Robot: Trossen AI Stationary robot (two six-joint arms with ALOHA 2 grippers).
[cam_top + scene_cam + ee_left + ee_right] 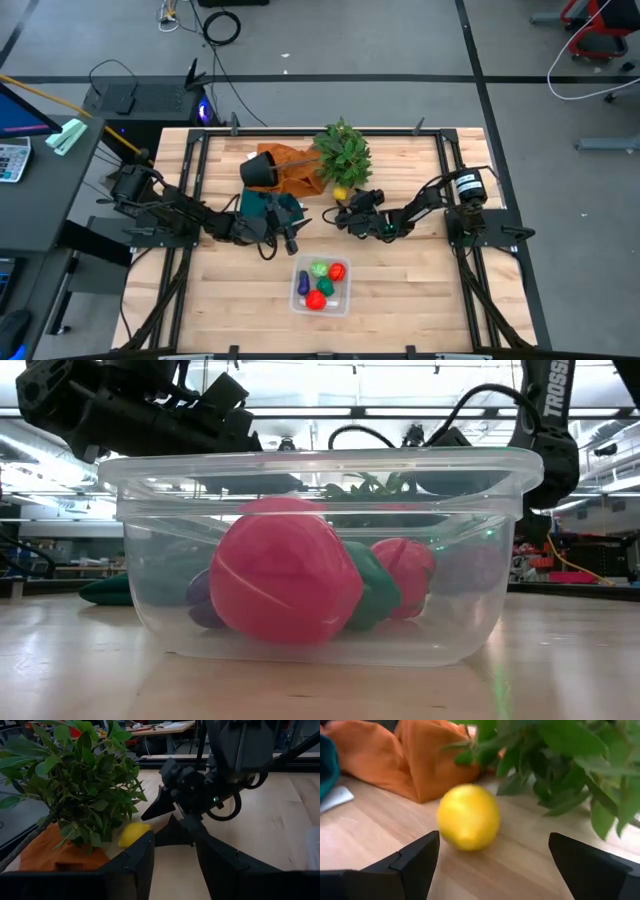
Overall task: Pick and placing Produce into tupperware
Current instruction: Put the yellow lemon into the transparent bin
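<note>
The clear tupperware [297, 270] stands on the table near the front; it also fills the low view [480, 560]. In it lie two red pieces [316, 299] [337, 271], a light green one [319, 269] and a purple one [304, 283]. A yellow lemon-like piece [340, 194] rests on the table by the leafy plant; it also shows in the right wrist view [468, 817]. My right gripper [338, 212] is open just short of the yellow piece, its fingers apart from it [490, 865]. My left gripper [291, 236] is open and empty, left of the tub's far side.
A bushy green plant [343, 150] stands right behind the yellow piece. An orange cloth [295, 165], a tipped black pot [262, 168] and a teal cloth [270, 205] lie at the far middle. Bare wood lies left and right of the tub.
</note>
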